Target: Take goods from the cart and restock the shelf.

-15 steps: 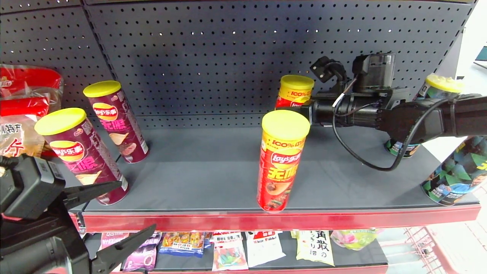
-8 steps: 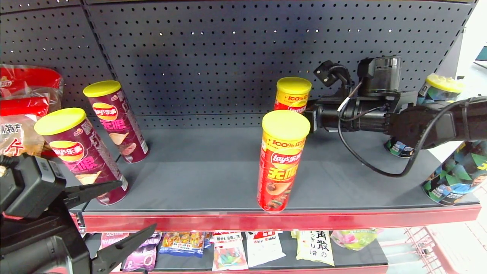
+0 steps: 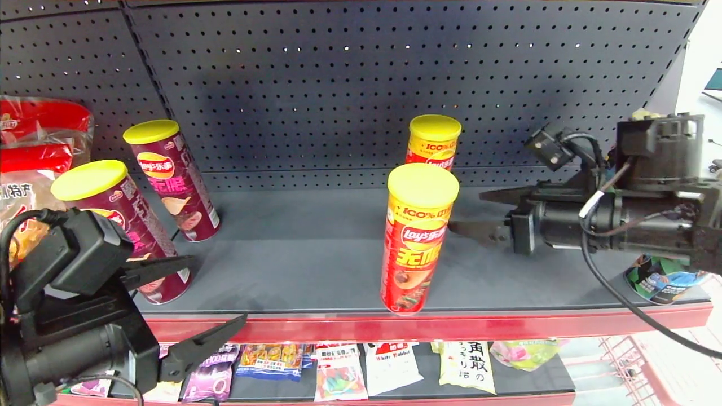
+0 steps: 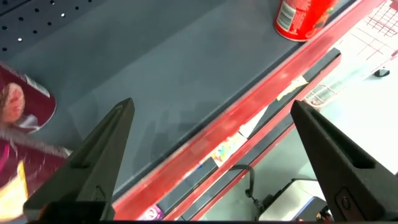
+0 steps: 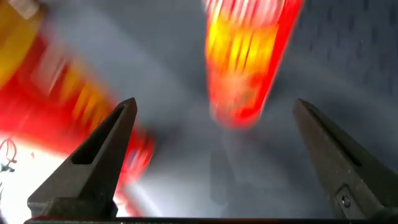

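- The right gripper (image 3: 468,211) is wide open and holds nothing. It hangs just above the grey metal shelf (image 3: 316,265), at the right of two red-and-yellow chip tubes.
- The rear red-and-yellow chip tube with a yellow plastic lid (image 3: 434,141) stands upright near the perforated back wall (image 3: 338,84). The front red-and-yellow chip tube (image 3: 418,242) stands upright before it, close to the shelf's red front edge.
- The left gripper (image 3: 217,290) is also open and empty. It is low at the left end of the shelf, near the front purple chip tube (image 3: 121,225).
- In my judgement both red-and-yellow tubes are well placed, so the step in hand is to bring the right arm off the shelf and fetch the next goods from the cart.
- To do this well, the arm should draw straight back with the fingers kept spread. The lower finger looks close to the front tube's side, and this tube is tall, narrow and near the edge, so a sideways sweep could tip it.
- The arm should also keep clear of the green-and-blue tube (image 3: 660,279) that stands under it.
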Available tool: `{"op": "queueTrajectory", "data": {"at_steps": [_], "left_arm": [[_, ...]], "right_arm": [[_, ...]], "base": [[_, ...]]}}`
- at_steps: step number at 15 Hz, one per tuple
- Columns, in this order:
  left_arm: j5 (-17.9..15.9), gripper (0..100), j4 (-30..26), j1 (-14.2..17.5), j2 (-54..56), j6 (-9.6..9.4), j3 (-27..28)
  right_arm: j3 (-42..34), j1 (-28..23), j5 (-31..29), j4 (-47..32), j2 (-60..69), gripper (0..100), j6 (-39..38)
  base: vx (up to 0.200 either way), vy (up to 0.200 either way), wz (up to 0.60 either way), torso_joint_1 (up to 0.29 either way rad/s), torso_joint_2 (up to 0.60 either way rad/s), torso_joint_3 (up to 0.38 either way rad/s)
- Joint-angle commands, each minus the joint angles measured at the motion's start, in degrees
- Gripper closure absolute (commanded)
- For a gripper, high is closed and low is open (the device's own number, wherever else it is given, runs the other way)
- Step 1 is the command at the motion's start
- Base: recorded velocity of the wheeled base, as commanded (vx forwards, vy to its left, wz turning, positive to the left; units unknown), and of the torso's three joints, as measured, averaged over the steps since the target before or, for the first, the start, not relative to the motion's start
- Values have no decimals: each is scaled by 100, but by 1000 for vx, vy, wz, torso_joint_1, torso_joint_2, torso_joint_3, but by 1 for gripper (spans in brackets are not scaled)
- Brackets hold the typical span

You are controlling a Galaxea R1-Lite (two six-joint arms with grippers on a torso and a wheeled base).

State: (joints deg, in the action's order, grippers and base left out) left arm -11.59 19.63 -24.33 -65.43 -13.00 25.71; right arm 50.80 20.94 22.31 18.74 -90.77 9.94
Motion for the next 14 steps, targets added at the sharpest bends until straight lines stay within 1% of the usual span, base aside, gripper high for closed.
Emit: {"op": "queueTrajectory", "data": {"at_steps": [1, 3, 5, 7, 8, 9, 11, 12, 14], "left_arm": [[17, 0, 24, -1, -374, -1, 83], [-1, 0, 32, -19, -594, -10, 83], [-10, 0, 50, -212, -946, 8, 127], [-18, 0, 226, -327, -1420, 16, 382], [-10, 0, 472, -494, -1895, 43, 690], [-10, 0, 489, -573, -2185, 43, 892], [-10, 0, 489, -704, -2616, 43, 1200], [-10, 0, 498, -828, -2906, 51, 1428], [-1, 0, 498, -968, -3257, 69, 1727]], "right_arm": [[-1230, -64, -42, -2, 1281, 0, 8], [-2048, -64, -42, -2, 2107, 0, 8], [-2672, -64, -34, -10, 3092, 0, -18], [-3102, -99, -51, -54, 3892, 0, -123], [-3559, -231, -78, -125, 4718, 0, -229], [-3779, -407, -227, -274, 5166, 0, -255], [-3867, -750, -587, -670, 5772, 0, -537], [-3797, -961, -781, -968, 6124, 0, -783], [-3832, -1277, -1106, -1048, 6379, 0, -976]], "base": [[0, 0, 0, 0, 0, 0], [0, 0, 0, 0, 0, 0], [0, 0, 0, 0, 0, 0], [0, 0, 0, 0, 0, 0], [0, 0, 0, 0, 0, 0], [0, 0, 0, 0, 0, 0], [0, 0, 0, 0, 0, 0], [0, 0, 0, 0, 0, 0], [0, 0, 0, 0, 0, 0]]}}
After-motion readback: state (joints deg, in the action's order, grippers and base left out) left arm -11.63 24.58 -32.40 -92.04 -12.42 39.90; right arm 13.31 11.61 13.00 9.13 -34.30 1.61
